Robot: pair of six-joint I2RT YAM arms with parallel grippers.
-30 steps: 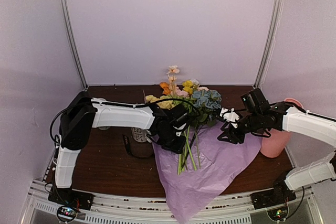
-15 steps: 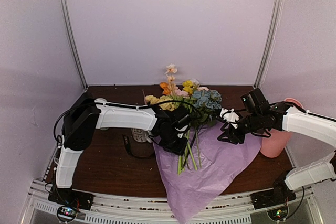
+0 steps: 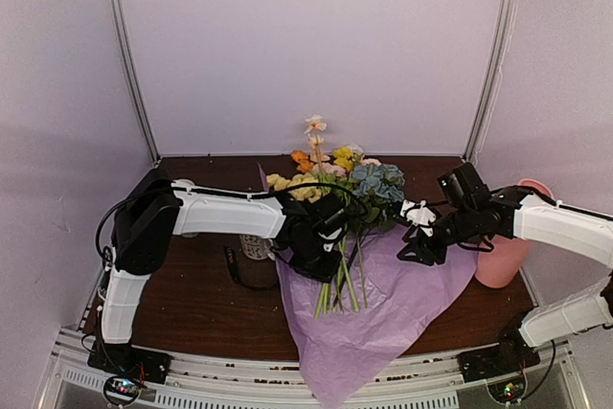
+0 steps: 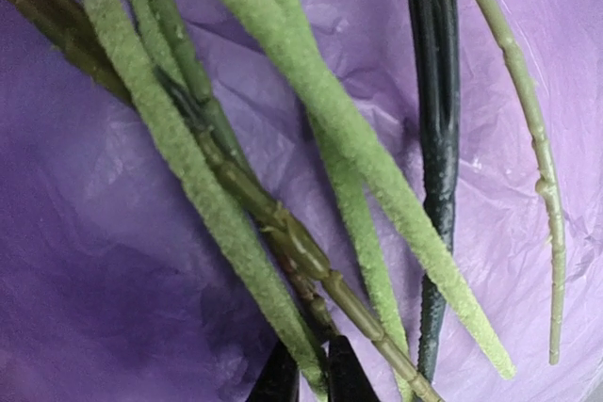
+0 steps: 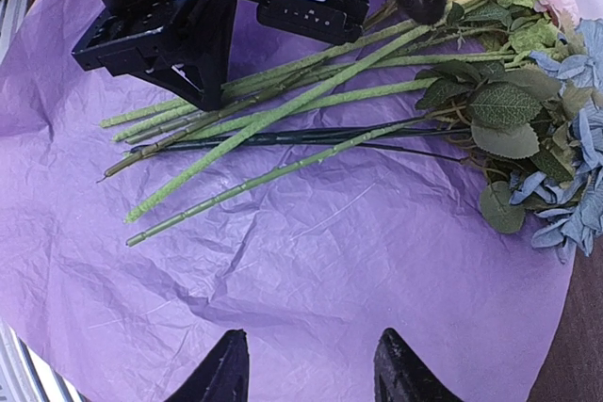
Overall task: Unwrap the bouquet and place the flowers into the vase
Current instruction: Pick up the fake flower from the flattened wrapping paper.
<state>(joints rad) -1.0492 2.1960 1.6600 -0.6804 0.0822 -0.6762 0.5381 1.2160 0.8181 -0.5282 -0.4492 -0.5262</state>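
Left gripper (image 4: pixel 313 378) clamped on the stems of the flowers (image 5: pixel 283 110), low down near their cut ends.
The right gripper (image 5: pixel 306 364) hangs released, nothing between its fingers, just above the spread tissue paper (image 5: pixel 330 261). The flowers lie on that paper in the middle of the surface (image 3: pixel 192 304), blooms toward the back; the vase (image 3: pixel 503 256) stands apart at the right edge. The stems look light, thin and fairly stiff, and are likely to splay. A hold around the whole bunch mid-stem seems safest.
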